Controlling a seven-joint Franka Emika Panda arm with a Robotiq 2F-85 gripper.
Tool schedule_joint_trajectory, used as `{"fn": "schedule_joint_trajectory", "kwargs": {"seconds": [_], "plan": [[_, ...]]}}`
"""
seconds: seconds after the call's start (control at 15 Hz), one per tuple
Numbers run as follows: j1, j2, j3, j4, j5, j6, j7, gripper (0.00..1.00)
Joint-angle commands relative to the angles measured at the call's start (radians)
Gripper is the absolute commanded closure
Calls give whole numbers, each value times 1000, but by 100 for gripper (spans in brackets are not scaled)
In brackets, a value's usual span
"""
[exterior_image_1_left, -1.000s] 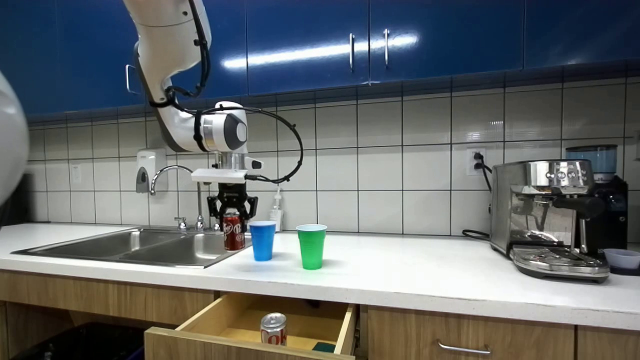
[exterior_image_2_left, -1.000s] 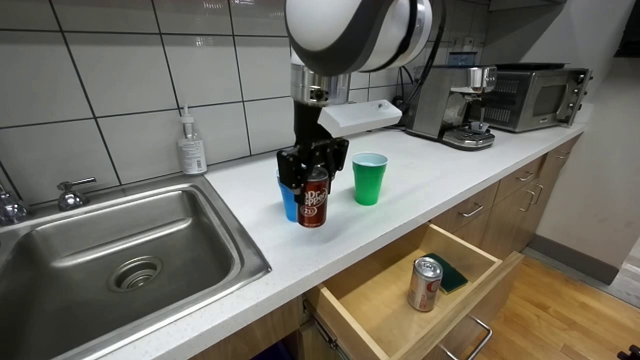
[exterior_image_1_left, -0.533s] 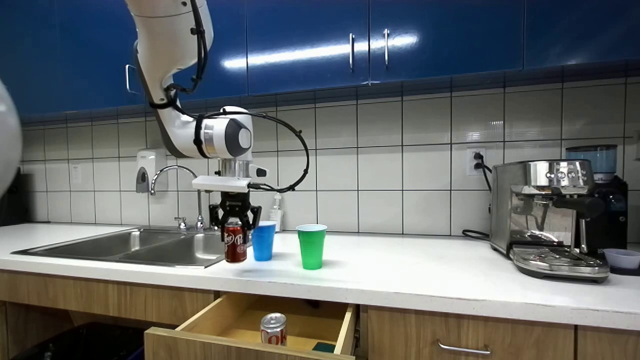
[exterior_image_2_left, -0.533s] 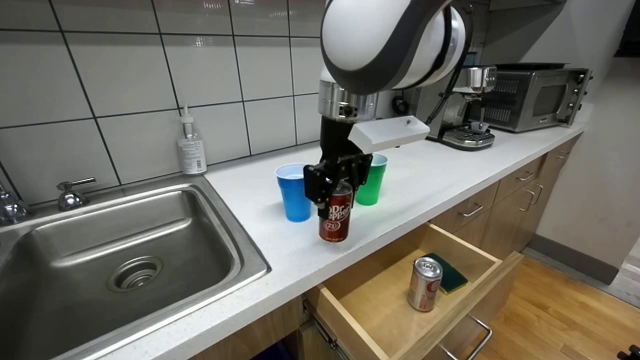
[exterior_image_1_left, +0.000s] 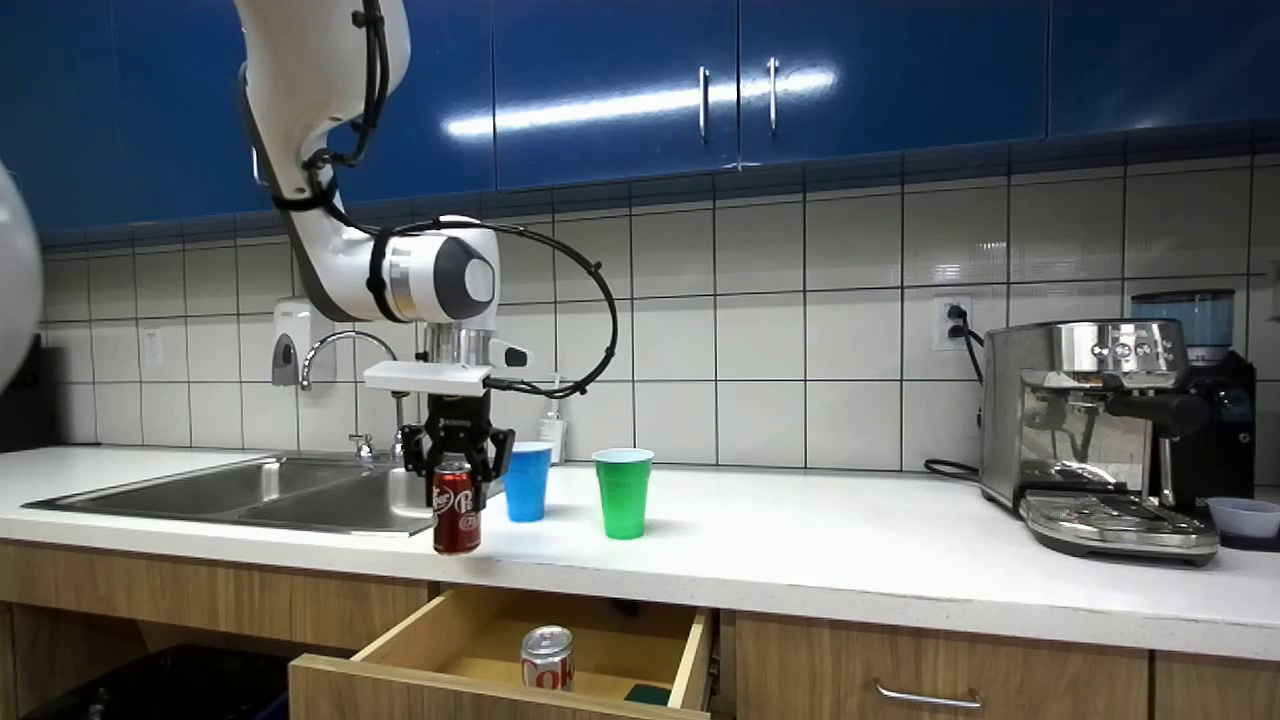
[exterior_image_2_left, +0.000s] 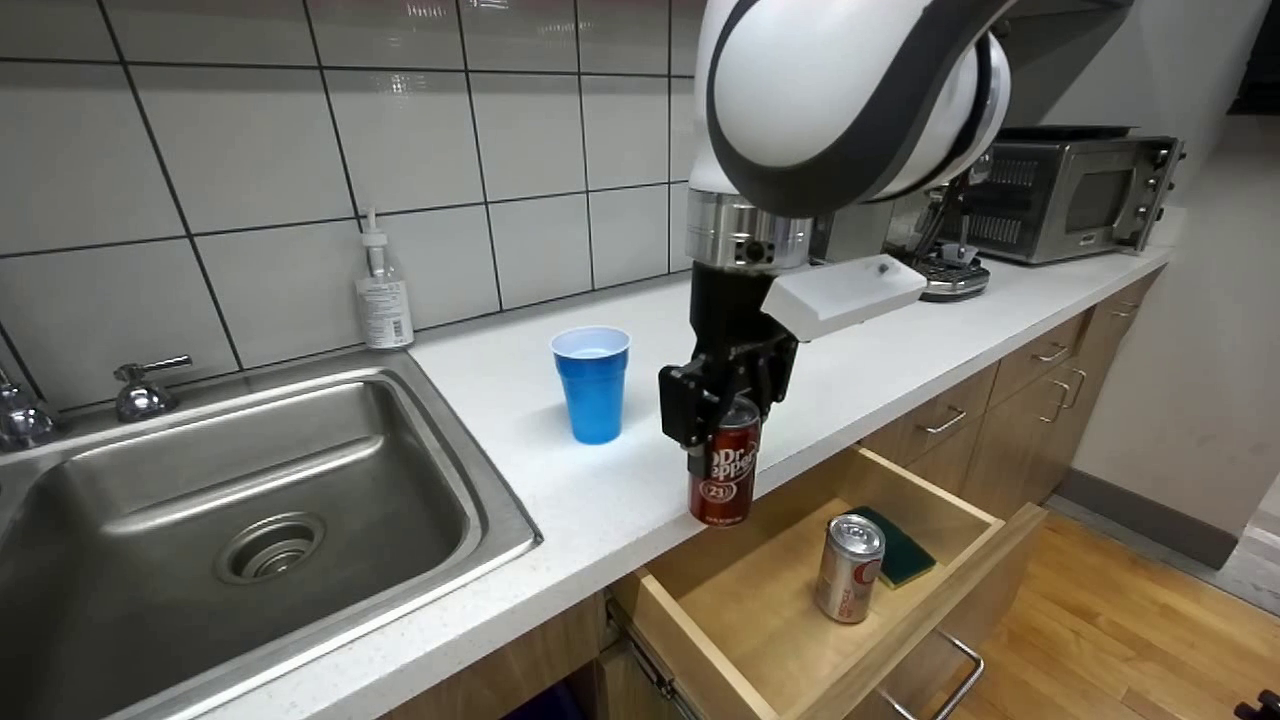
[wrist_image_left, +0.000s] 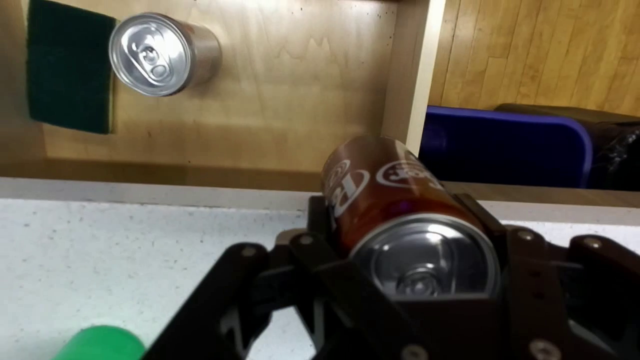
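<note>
My gripper (exterior_image_2_left: 728, 440) is shut on a dark red Dr Pepper can (exterior_image_2_left: 727, 478), one finger on each side of it. The can hangs upright near the counter's front edge, and in the wrist view its far end overlaps the wall of the open drawer. Inside that drawer (exterior_image_2_left: 920, 612) a silver can (exterior_image_2_left: 848, 572) stands upright beside a dark green sponge (wrist_image_left: 70, 67). On the counter behind the gripper are a blue cup (exterior_image_1_left: 527, 485) and a green cup (exterior_image_1_left: 624, 497). The arm hides the green cup in an exterior view, while the wrist view catches part of it.
A steel sink (exterior_image_2_left: 460, 430) is set into the counter, with a soap bottle (exterior_image_2_left: 385, 305) behind it. An espresso machine (exterior_image_1_left: 1090, 440) and a microwave (exterior_image_2_left: 1075, 195) stand farther along. Below the counter, beside the drawer, is a blue bin (wrist_image_left: 500, 145).
With the Dr Pepper can held, my gripper has travelled from beside the blue cup toward the counter's front edge and the drawer. The cups, silver can and drawer have stayed put.
</note>
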Motion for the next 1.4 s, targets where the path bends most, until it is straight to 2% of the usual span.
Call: {"fn": "schedule_joint_trajectory", "kwargs": {"seconds": [0.0,0.27,0.67,1.33], "plan": [[-17,-97,0,-97,23,8,-33,61],[-20,-98,-17,-143,7,4,-20,61],[-31,-15,-38,-156,13,48,-17,61],[-25,149,-43,-147,-3,253,2,61]]}}
